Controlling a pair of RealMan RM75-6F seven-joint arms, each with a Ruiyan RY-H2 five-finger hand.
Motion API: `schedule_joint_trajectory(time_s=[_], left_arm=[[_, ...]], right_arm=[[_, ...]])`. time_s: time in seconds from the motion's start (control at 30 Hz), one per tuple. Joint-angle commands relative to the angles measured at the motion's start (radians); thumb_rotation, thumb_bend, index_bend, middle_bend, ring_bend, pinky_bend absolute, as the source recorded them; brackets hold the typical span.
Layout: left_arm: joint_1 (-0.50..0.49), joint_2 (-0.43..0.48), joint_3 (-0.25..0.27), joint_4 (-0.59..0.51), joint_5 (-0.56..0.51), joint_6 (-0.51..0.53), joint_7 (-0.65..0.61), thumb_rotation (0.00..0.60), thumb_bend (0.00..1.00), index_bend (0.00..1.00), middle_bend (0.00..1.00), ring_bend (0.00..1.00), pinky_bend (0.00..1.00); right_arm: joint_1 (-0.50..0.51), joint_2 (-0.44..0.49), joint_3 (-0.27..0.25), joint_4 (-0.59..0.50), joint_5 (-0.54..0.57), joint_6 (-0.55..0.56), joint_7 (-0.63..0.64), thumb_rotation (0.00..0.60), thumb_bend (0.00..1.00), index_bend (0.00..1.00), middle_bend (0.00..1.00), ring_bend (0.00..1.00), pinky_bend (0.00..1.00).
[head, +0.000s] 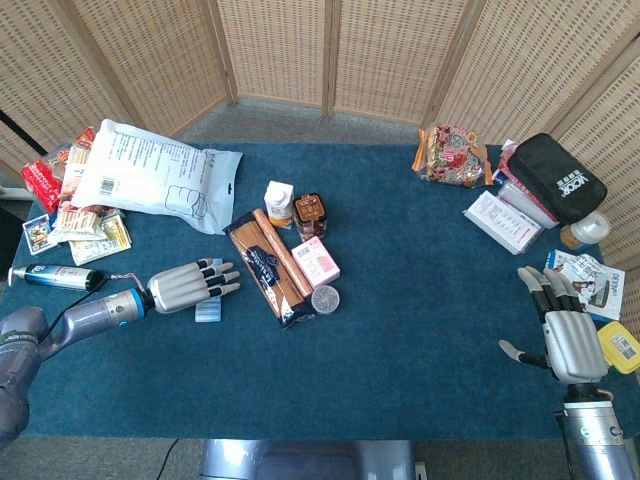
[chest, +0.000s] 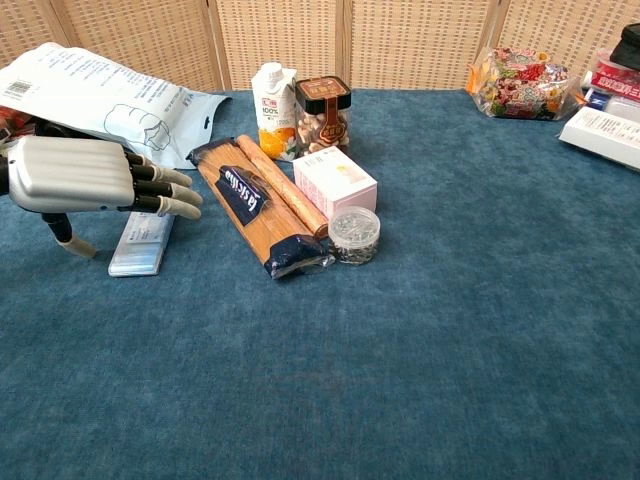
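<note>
A small flat blue packet (chest: 142, 241) is seen lying on the blue table (chest: 420, 340), directly under the left hand (chest: 85, 178), which is held palm down above it with its fingers (chest: 165, 193) stretched out and slightly apart, nothing gripped; whether the packet is touched cannot be told. Just beyond the fingertips a long pasta pack (chest: 258, 205) is laid, with a pink box (chest: 335, 181) and a small round tub (chest: 354, 234) at its far side, and a white mailer bag (chest: 100, 95) is found behind the hand. The right hand (head: 566, 335) is kept well apart at the other side, fingers spread and empty, beside a yellow packet (head: 621, 347).
</note>
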Motion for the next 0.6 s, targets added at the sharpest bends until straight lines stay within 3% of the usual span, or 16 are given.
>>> schedule_joint_trajectory(time_s=[0.03, 0.2, 0.33, 0.5, 0.6], left_arm=[[-0.009, -0.008, 0.006, 0.0, 0.0, -0.012, 0.001, 0.6, 0.0, 0.07, 0.0, 0.0, 0.26], [-0.022, -0.019, 0.017, -0.001, 0.002, -0.021, 0.006, 0.6, 0.0, 0.09, 0.0, 0.01, 0.27], [-0.029, -0.026, 0.017, -0.003, -0.002, -0.014, 0.006, 0.6, 0.01, 0.16, 0.05, 0.12, 0.32], [-0.036, -0.03, 0.022, -0.001, -0.004, -0.014, 0.009, 0.6, 0.09, 0.47, 0.37, 0.3, 0.44], [-0.04, -0.031, 0.024, -0.005, -0.004, -0.006, 0.013, 0.6, 0.12, 0.59, 0.48, 0.4, 0.49]], right_arm=[[-0.002, 0.003, 0.001, -0.001, 0.0, 0.003, 0.006, 0.6, 0.0, 0.0, 0.0, 0.0, 0.0], [-0.004, 0.007, 0.001, -0.002, -0.004, 0.007, 0.015, 0.6, 0.0, 0.0, 0.0, 0.0, 0.0], [-0.005, 0.01, 0.001, -0.002, -0.006, 0.009, 0.022, 0.6, 0.0, 0.0, 0.0, 0.0, 0.0], [-0.007, 0.013, 0.001, -0.004, -0.008, 0.012, 0.027, 0.6, 0.0, 0.0, 0.0, 0.0, 0.0], [-0.008, 0.014, 0.001, -0.005, -0.009, 0.014, 0.029, 0.6, 0.0, 0.0, 0.0, 0.0, 0.0]])
